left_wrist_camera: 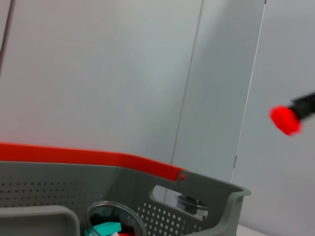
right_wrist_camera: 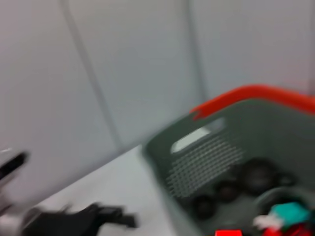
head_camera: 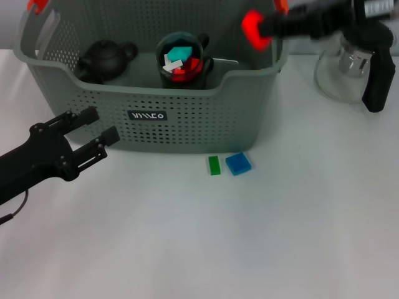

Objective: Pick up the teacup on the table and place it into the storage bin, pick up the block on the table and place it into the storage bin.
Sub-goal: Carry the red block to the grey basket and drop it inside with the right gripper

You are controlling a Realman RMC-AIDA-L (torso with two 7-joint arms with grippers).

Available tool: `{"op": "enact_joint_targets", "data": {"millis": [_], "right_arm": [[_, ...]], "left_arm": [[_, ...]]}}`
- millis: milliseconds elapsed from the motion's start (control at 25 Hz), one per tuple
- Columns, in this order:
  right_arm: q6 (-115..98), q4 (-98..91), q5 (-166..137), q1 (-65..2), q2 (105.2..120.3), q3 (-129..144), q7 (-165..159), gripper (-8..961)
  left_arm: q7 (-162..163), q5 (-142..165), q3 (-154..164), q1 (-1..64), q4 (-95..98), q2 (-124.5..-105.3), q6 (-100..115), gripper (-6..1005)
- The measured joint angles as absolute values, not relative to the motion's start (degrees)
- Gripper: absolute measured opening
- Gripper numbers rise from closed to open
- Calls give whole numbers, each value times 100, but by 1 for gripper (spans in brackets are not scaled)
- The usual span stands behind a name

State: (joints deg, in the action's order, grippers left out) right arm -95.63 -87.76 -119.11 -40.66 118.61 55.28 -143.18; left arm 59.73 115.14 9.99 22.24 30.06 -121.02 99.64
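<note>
Left claw [head_camera: 100, 132] spread before storage bin [head_camera: 187, 124], green block [head_camera: 214, 165], blue block [head_camera: 238, 163], right claw [head_camera: 255, 29] state unclear

Black left hand [head_camera: 93, 132]; black right hand [head_camera: 257, 29] holding a red block.

Inside the storage bin [head_camera: 187, 124] a teapot [head_camera: 105, 60] sits left of a cup [head_camera: 182, 60] holding blocks, while two blocks [head_camera: 228, 164] lie on the table [head_camera: 280, 218] just before its front wall.

We see a black teapot [head_camera: 105, 59] beyond the left tool's tips. A clear glass vessel [head_camera: 346, 71] stands on the white bench [head_camera: 280, 237] beneath the right tool, beside a black upright piece [head_camera: 376, 78].
</note>
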Motion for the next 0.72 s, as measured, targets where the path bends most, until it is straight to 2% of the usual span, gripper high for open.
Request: {"op": "enact_joint_targets", "data": {"millis": [160,280,320,400,440,720], "right_arm": [[-9133,-8648,-12852,-4806,11789,5577,-14801,197],[-8832,-8309,-13864,-5484,11885,5642,-14961,196],[-8554,-7935,-14566,-5947,11961,5770,-15073,196],[-8200,-7454,-15111,-6336,11995,6001,-15201,196],[-8200,-7454,-15111,-6336,11995,6001,-15201,196],[-6664,-4990,-15927,-7498,11994,6585,-15368,197]], "left_arm": [[5975,11514,1002,2225,3005,-12104,9989,628],[5976,11514,1002,2224,3006,-12114,9992,628],[5976,11514,1002,2224,3006,-12118,9994,628],[5977,11514,1002,2224,3006,-12125,9994,628],[5976,11514,1003,2224,3006,-12127,9995,628],[5986,11514,1002,2208,3006,-12138,10038,628]]}}
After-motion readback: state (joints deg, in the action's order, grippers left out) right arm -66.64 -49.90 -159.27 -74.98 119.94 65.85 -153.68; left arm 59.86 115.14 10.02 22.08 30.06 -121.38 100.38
